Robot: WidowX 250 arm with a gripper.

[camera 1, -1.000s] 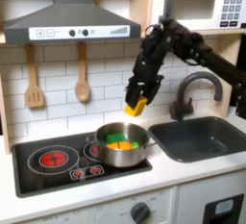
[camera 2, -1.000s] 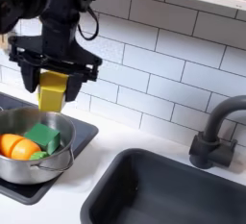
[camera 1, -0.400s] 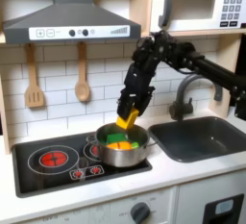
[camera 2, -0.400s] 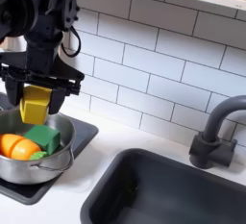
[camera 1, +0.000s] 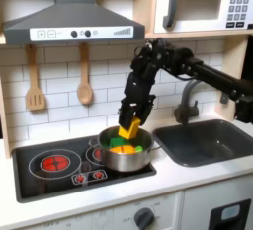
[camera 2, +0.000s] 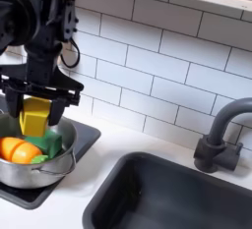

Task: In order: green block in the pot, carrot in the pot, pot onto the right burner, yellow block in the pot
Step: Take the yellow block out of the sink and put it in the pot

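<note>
Standing upright: yellow block, hand-held.

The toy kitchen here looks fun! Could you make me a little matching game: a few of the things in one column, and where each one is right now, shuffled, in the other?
Things
1. small plain yellow plastic block
2. short orange toy carrot
3. shiny round stainless-steel pot
4. grey curved tap

Places
A. standing behind the dark sink
B. lying inside the pot, at the second exterior view's left
C. held in the black gripper just over the pot
D. sitting on the black cooktop, on the ringed burner at the first exterior view's right

Pairs: 1-C, 2-B, 3-D, 4-A
</note>
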